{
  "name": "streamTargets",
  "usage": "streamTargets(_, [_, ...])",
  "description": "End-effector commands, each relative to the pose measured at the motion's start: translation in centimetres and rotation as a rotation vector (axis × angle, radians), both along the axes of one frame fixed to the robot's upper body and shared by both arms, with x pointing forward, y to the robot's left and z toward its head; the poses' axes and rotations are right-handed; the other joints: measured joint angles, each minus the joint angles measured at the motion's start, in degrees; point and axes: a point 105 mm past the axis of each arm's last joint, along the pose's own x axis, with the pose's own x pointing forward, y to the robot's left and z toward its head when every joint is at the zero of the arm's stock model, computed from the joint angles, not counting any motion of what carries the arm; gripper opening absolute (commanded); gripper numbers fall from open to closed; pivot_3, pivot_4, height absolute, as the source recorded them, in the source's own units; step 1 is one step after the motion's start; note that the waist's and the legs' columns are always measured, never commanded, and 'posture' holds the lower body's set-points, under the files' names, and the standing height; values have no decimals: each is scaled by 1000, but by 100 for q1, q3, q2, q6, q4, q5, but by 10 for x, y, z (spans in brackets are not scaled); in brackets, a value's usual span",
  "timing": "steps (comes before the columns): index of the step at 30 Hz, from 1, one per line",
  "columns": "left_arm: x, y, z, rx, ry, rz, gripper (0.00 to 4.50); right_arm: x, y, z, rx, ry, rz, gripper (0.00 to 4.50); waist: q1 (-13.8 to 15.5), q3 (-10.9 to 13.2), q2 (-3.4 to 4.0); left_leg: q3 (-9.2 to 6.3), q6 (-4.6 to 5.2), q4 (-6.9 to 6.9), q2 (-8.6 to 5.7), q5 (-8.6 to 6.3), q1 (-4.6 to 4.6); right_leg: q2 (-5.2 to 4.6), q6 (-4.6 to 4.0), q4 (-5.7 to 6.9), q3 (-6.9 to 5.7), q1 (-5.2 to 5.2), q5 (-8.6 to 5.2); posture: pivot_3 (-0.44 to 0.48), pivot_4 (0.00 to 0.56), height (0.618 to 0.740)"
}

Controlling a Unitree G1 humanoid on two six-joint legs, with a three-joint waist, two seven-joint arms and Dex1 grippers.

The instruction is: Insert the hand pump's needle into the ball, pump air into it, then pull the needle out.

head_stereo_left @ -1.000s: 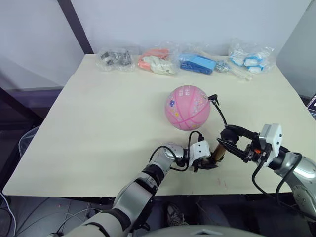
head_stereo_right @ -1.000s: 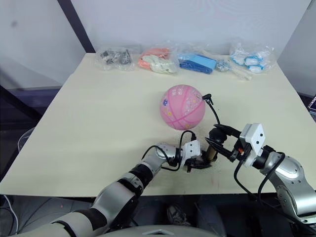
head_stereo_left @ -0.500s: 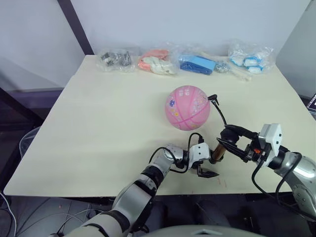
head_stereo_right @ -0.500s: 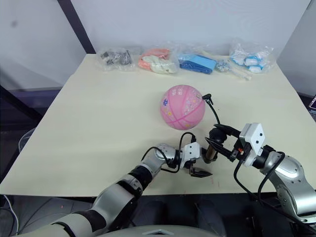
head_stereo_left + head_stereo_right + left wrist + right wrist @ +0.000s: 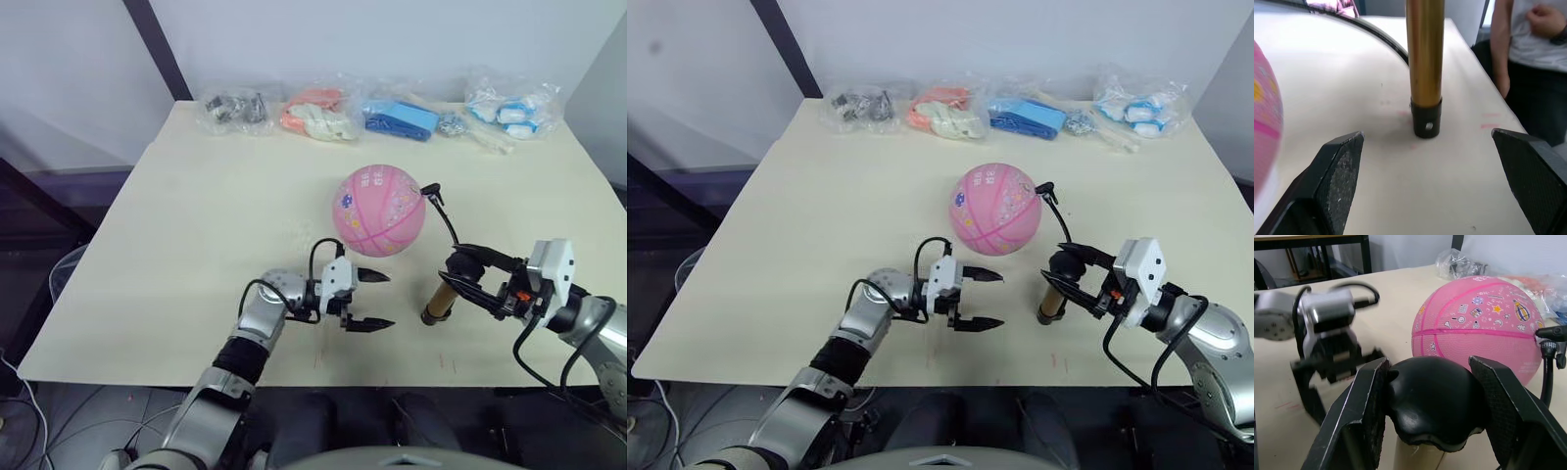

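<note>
The pink ball [image 5: 379,210] sits on the table [image 5: 196,225] right of centre. The hand pump [image 5: 438,299] stands nearly upright on its black end cap [image 5: 1426,120], in front of the ball and to its right. My right gripper [image 5: 460,274] is shut on the pump's black top [image 5: 1432,401]. The thin hose [image 5: 449,223] rises to the needle fitting [image 5: 431,191], which rests against the ball's right side; the pin itself is hidden. My left gripper [image 5: 377,301] is open a little left of the pump, its fingers [image 5: 1337,171] wide apart and holding nothing.
Several clear bags of small items [image 5: 313,113] line the table's far edge. Beyond the table's near edge stands a person [image 5: 1528,29]. Bare tabletop lies to the left of the ball.
My left gripper has let go of the pump's base, opened and drawn back to the left. The right gripper still holds the pump's top. The camera has shifted slightly.
</note>
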Motion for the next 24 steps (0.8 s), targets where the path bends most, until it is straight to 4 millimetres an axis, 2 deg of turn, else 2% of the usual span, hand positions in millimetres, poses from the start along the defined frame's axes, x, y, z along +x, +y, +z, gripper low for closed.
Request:
streamTargets(1, [0, 18, 36, -79, -40, -5, 4476, 2, -18, 10, -68, -12, -34, 2118, 0, 10, 7, -1, 1, 0, 0, 0, 0, 0, 0, 0, 0, 0, 0, 0, 150, 740])
streamTargets(6, [-3, 43, 62, -95, -62, -29, 4476, 6, -31, 24, -128, -47, -40, 2118, -1, 28, 26, -2, 13, 2, 0, -7, -1, 16, 0, 2, -6, 1, 0, 0, 150, 740])
streamTargets(13, [-8, 74, 80, -66, -57, -59, 4476, 12, -48, 28, -331, -64, -12, 2118, -45, 66, 36, 1, 0, 2, -1, 1, -4, 20, 0, 1, -7, 0, 0, 0, 150, 740])
streamTargets(20, [-9, 83, 87, -66, -70, -56, 4476, 17, -57, 39, -510, -88, 38, 2118, -45, 100, 47, 9, -2, 11, 4, 3, -10, 18, 0, 2, -18, 0, 0, 0, 150, 740])
streamTargets(24, [-9, 83, 86, -67, -80, -51, 4476, 21, -55, 51, -529, -113, 47, 2118, -49, 109, 51, 50, -7, 12, 23, 7, -23, 17, -1, 2, -31, -4, -1, 0, 150, 740])
